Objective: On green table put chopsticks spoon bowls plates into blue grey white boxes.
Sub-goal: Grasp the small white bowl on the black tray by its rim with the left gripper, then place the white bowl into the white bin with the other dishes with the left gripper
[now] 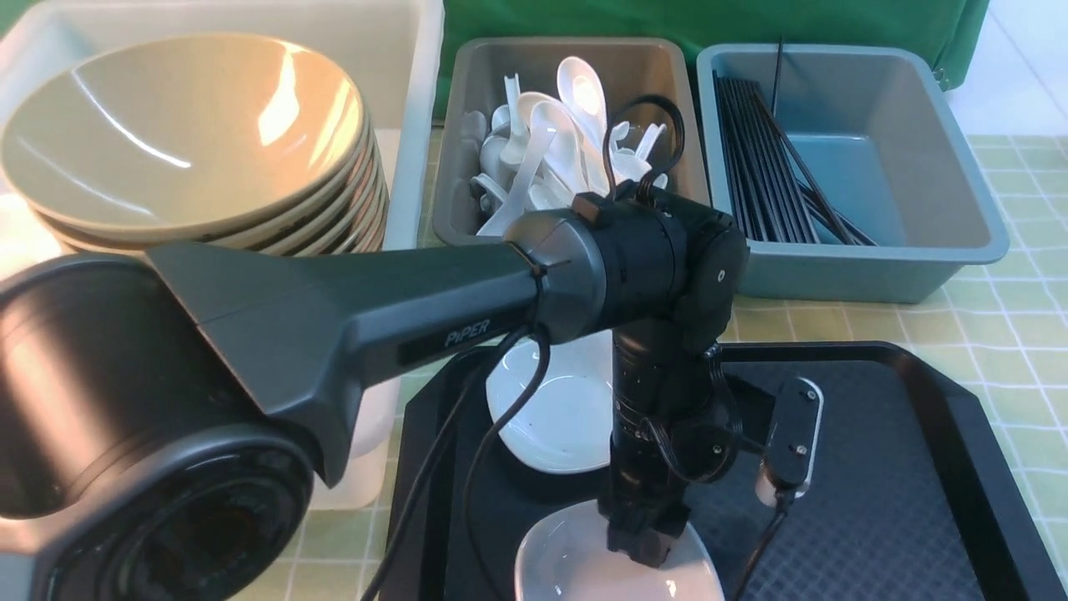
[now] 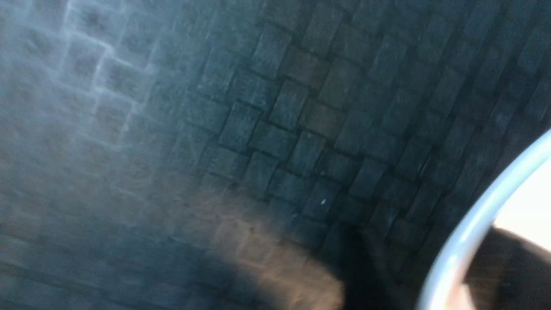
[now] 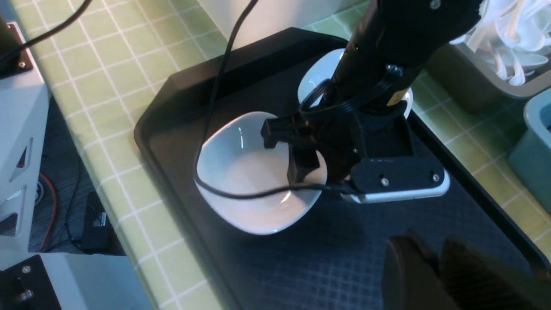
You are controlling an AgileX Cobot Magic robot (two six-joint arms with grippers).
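Observation:
My left gripper reaches down over the near white plate on the black tray. In the left wrist view the plate's rim runs between the two fingers, one inside the plate and one outside, with a dark gap still beside the rim. A second plate lies further back, under the arm. My right gripper hovers above the tray, its fingers slightly open and empty. The bowls are stacked in the white box. White spoons fill the grey box, and chopsticks lie in the blue box.
The green table shows around the tray and to the right. The left arm's thick forearm crosses the front view and hides part of the white box. A cable loops over the near plate. The table's edge runs close beside the tray.

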